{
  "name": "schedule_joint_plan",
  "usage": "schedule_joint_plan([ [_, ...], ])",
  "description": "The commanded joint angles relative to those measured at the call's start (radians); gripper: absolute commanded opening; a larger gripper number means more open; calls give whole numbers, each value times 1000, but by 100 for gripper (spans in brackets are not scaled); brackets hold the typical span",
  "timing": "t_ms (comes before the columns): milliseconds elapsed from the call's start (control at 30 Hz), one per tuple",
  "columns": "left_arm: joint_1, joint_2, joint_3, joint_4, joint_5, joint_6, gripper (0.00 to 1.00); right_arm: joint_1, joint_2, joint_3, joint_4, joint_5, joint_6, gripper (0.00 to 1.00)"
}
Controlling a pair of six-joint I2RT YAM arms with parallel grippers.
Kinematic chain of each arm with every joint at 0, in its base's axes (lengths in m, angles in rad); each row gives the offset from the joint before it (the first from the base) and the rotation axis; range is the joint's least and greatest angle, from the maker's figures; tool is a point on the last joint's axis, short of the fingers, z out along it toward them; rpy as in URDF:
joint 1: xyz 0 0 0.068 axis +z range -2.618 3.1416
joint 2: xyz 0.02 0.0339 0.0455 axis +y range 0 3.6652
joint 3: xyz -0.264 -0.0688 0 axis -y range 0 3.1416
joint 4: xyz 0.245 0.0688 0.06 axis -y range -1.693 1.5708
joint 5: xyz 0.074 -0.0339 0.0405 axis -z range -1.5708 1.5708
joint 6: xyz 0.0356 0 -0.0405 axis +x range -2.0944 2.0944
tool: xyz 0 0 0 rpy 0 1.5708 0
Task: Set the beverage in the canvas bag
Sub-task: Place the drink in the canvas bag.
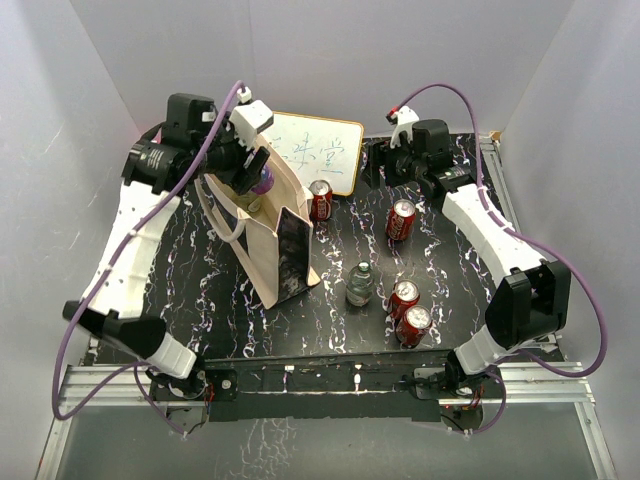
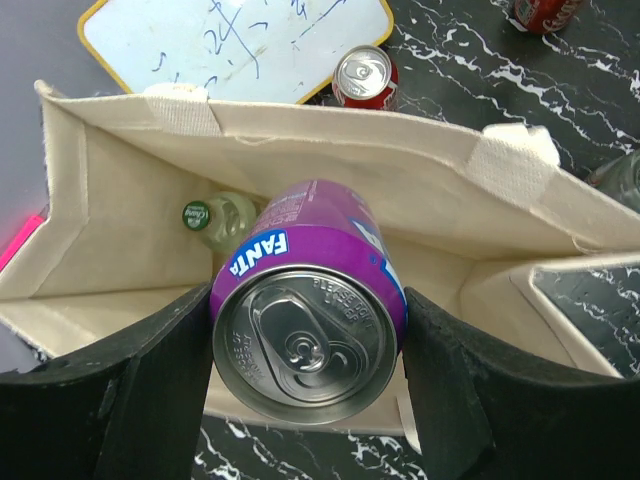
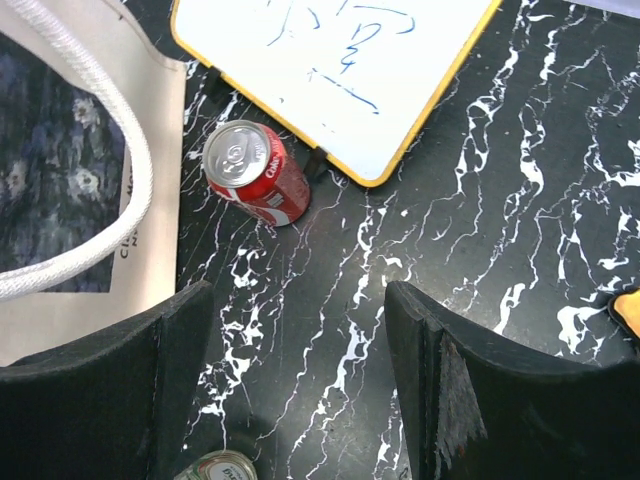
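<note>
Hovering over the open canvas bag (image 2: 330,165), left gripper (image 2: 308,375) clasps the Fanta can (image 2: 320,240); right gripper (image 3: 300,385) gapes empty beside the bag

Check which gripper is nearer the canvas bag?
Left. The left gripper holds a purple can right over the open bag; the right gripper hangs open over the table, off to its right.

The purple can (image 2: 310,330) carries the brand name FANTA in white letters on a blue patch near its top rim. The whiteboard (image 3: 330,70) bears blue handwritten strokes that cannot be read, and the red can (image 3: 258,178) shows white script too small to make out. On the bag (image 3: 155,240), beside its dark printed panel, only cut-off letters beginning "CL" show.
</note>
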Motion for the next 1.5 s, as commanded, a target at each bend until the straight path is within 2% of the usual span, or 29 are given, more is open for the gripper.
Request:
schedule_joint_plan([
  [0,3,92,202,-80,12,-28,0,22,-15,27,55,29,-37,72],
  [133,2,169,282,-210,13,-53,0,22,-23,8,66,41,-39,72],
  [500,3,155,188,-318,100,-46,0,59,-4,85,60,-67,-47,71],
  [567,3,132,146,-331,113,-13,0,94,6,130,57,-137,-66,72],
  [733,3,98,71,-370,92,26,0,167,33,222,84,-206,-74,74],
  [967,3,17,-34,-363,28,48,0,292,121,323,77,-213,-87,74],
  [1200,2,-66,-168,-334,-12,50,0,336,180,328,90,-215,-69,73],
  [1467,4,-66,-200,-282,-94,-10,0,354,221,328,86,-191,-70,67],
])
